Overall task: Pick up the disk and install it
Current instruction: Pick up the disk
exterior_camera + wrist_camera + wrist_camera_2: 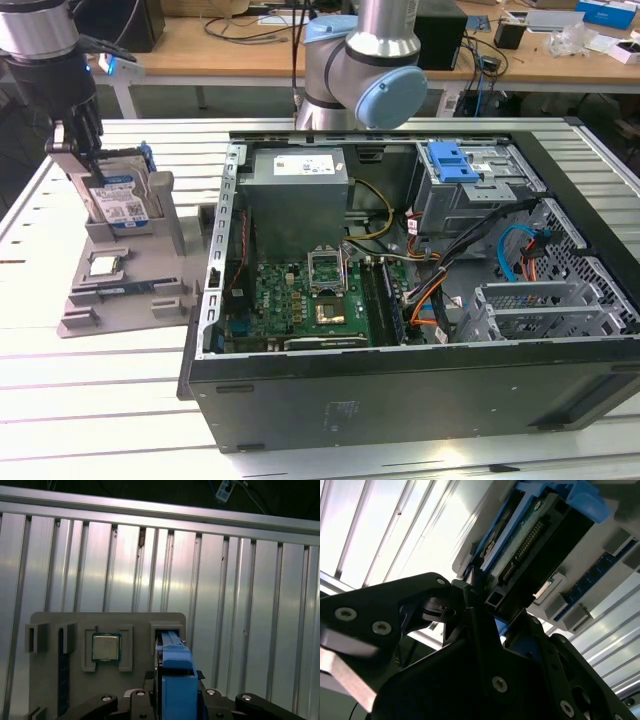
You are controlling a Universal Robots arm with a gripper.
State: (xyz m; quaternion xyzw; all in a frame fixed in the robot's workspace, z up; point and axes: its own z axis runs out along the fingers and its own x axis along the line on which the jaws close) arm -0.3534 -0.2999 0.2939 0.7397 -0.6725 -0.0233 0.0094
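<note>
Right at the wrist, the gripper stands narrow, its black jaws pressed against both sides of the disk, whose blue carrier frame runs up between them in the first wrist view. In the second wrist view the same grip shows from the side: the gripper clamps the end of the disk, with the connector row and circuit board facing the camera.

The disk stands upright on edge in a slot of a grey fixture block. A CPU chip lies flat in a square recess of that block, just beside the slot. Under the block runs the slatted aluminium table.

Seen from the exterior view, the gripper hangs over the top of the disk at the exterior view's left, well apart from the open computer case. Inside the case lie the motherboard, the grey power supply and a blue bracket on the drive cage. Behind the case rises the arm's base joint, then a wooden bench.
</note>
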